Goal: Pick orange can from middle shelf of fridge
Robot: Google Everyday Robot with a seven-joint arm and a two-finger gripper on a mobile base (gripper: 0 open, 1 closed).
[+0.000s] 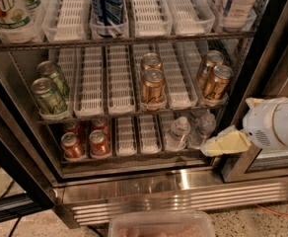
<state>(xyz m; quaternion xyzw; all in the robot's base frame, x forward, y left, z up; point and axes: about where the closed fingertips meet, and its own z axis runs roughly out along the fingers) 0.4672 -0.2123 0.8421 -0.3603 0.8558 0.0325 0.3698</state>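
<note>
The fridge (149, 189) stands open in front of me. Its middle shelf (119, 113) holds white lane trays. Two orange cans stand one behind the other in a centre lane, the front one (153, 88) at the rail. Two more orange cans (216, 82) stand in the rightmost lane. My gripper (224, 143) is at the right, in front of the lower shelf and the door frame. It sits below and to the right of the orange cans and touches nothing.
Two green cans (48, 97) stand at the middle shelf's left. Red cans (98, 143) and clear bottles (178, 132) stand on the lower shelf. Bottles (106, 5) stand on the top shelf. The dark door frame (265, 53) is at right; a plastic tub (161, 224) is below.
</note>
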